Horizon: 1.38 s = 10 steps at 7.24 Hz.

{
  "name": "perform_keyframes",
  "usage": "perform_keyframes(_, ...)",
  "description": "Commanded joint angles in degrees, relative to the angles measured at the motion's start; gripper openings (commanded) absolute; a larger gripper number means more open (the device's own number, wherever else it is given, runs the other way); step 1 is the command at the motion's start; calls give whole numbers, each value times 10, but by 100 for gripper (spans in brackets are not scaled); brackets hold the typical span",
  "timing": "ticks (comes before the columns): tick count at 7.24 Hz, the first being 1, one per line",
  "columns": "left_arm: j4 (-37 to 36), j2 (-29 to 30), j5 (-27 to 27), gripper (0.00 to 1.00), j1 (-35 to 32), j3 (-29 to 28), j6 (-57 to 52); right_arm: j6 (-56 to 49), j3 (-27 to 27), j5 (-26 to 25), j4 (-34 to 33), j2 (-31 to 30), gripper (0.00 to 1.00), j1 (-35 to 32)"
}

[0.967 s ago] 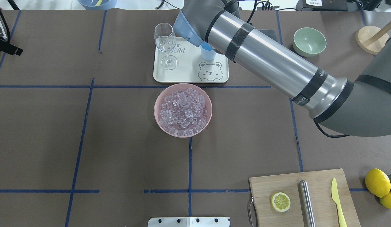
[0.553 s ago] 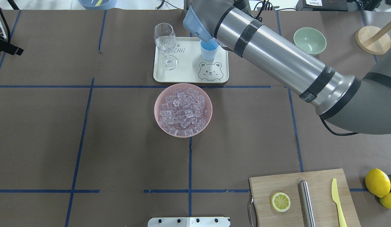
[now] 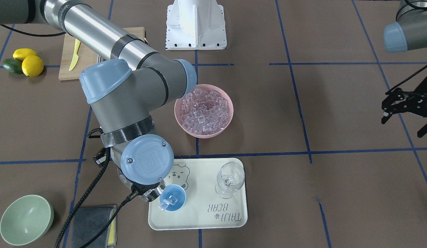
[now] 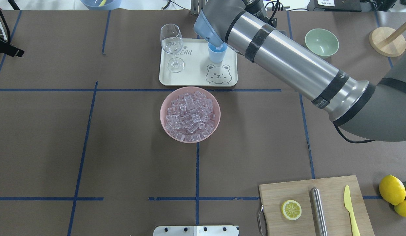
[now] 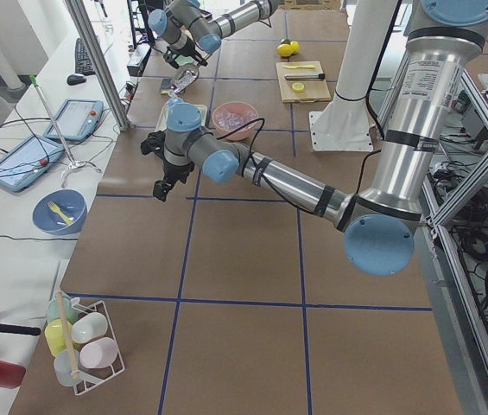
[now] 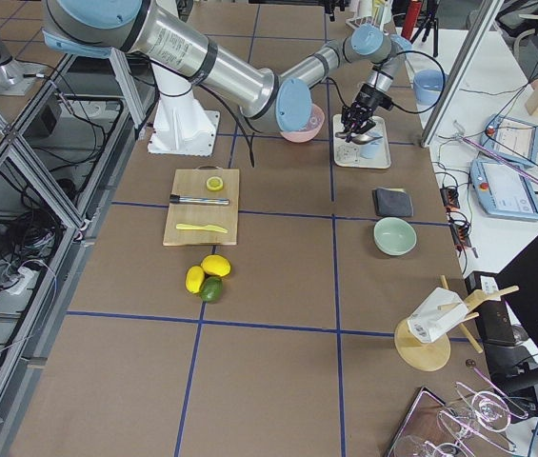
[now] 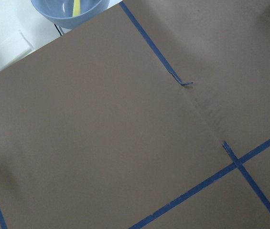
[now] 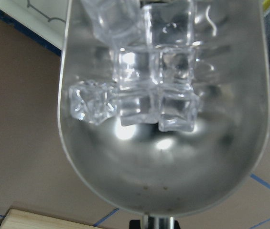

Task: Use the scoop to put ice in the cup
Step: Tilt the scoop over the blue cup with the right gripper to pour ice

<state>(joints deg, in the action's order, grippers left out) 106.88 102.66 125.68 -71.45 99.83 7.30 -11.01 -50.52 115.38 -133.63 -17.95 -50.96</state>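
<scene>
Your right arm [image 4: 288,65] is stretching from the robot's right side across the table [image 4: 91,147] to the far end of the tray [image 4: 189,77], and its wrist is hanging right over the tray's right edge. Your left arm [image 5: 287,177] is hanging over bare table well to the left, nowhere near the work.

The tray is sitting just beyond the pink bowl [image 4: 164,118], with a thin strip of table between them. The bowl is holding a heap of ice [image 4: 189,113]. A wine glass [image 3: 230,179] is standing upright on the tray's left half.

The cup [image 3: 180,199] is standing upright on the tray's right half, next to the bear drawing. At least one cube is lying inside it, and another is showing at its rim on the wrist's side.

Your right gripper [image 6: 354,124] is sitting just beside the cup and gripping the scoop [image 8: 163,176] by its handle, though the wrist is hiding most of the fingers. Through the wrist camera you are looking down the trough: about half a dozen cubes [image 8: 154,95] are sitting bunched toward its far, open lip.

Your left gripper [image 3: 403,119] is hanging with its fingers spread apart, holding nothing.
</scene>
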Motion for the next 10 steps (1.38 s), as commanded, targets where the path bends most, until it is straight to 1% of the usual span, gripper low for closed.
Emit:
perform_keyframes(1,0,0,0,100,0,-2,0,-2,0,-12,-14,6,0,3)
perform_keyframes(6,1,1,0,100,1,-4,-1,-2,11,-37,-43,26,0,17)
perform_keyframes(10,1,3,0,100,1,-4,-1,-2,24,-41,-54,39,0,17)
